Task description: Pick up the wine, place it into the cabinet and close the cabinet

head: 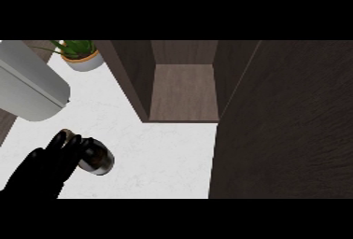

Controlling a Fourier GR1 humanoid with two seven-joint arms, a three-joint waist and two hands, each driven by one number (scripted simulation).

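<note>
Under the left hand (41, 170), curled fingers (66, 147) half-hide the wine (96, 161).

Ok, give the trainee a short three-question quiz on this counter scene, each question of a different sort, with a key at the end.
1. True or false: the wine bottle already stands inside the cabinet.
2. Multiple choice: what sits at the counter's far left corner? A) a potted plant B) a kettle C) a bowl
3. Fill in: the cabinet door is ____.

Key
1. False: the bottle is on the white counter, at the fingers of the left hand, in front of and left of the cabinet.
2. A: the potted plant.
3. Open: the bare shelf shows, and the door swings out toward the right.
</note>
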